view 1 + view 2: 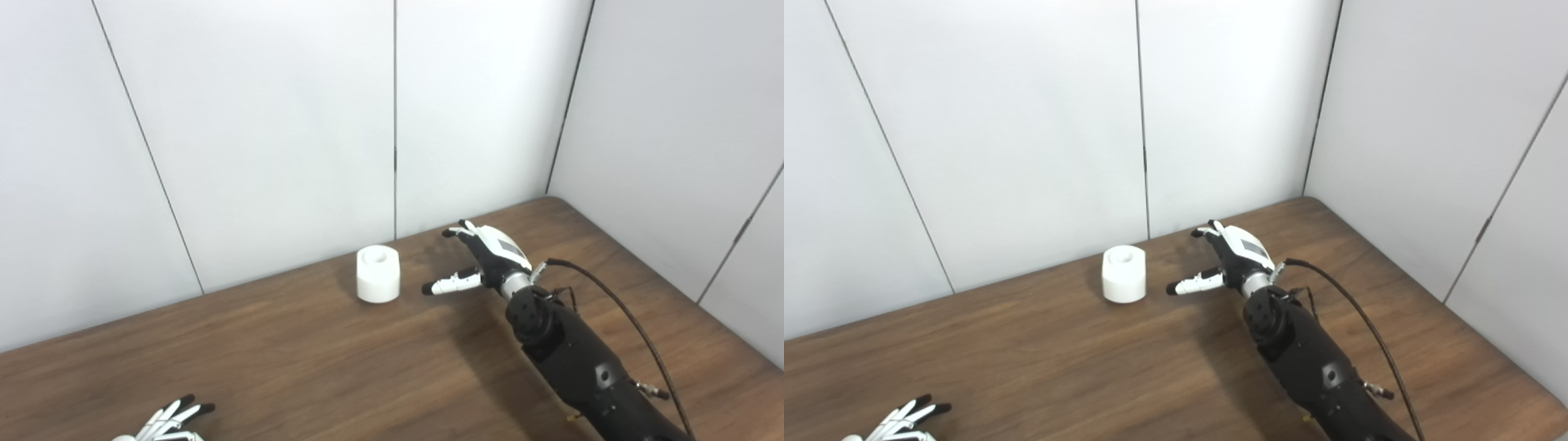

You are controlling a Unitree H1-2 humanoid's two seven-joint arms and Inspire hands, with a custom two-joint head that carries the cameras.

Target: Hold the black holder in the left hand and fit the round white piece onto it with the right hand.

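White piece [378,273] left of right robot hand [484,260]

Brown wooden table [306,343] set into a corner of white wall panels [269,122]

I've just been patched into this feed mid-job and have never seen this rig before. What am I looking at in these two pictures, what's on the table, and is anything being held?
Both pictures come from two cameras side by side on a humanoid robot's head, looking down at a wooden table set into a corner of white wall panels. They show the same scene from slightly different spots.

The black arm with a cable coming in from the lower right ends in the right robot hand. Its fingers are spread and it holds nothing. It sits just to the right of the round white piece, not touching it. That piece stands upright near the back wall and has a recess in its top.

At the bottom left corner only the fingers of the left robot hand show, spread and empty.

No black holder is visible in either picture.
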